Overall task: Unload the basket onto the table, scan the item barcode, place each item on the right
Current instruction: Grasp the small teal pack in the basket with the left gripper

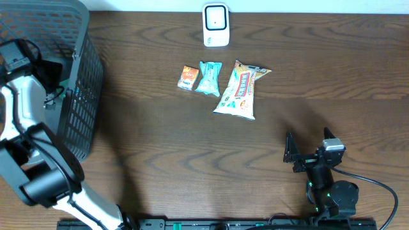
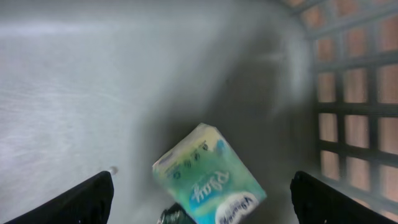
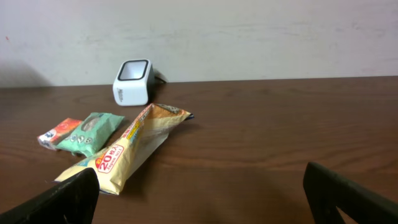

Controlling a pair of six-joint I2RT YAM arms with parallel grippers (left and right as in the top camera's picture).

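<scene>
A green box [image 2: 208,177] is seen inside the basket [image 2: 348,93], just below the left gripper [image 2: 202,205], which is spread wide, while the right gripper [image 3: 208,202] is spread wide too, with snacks [image 3: 134,149] and scanner [image 3: 132,82] well ahead of it.

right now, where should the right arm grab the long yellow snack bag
Probably across the narrow middle of the yellow snack bag, coming down from above. It lies flat on the table, long and slim, so the open right gripper can span its width; the ends are thin, flat seams.
</scene>
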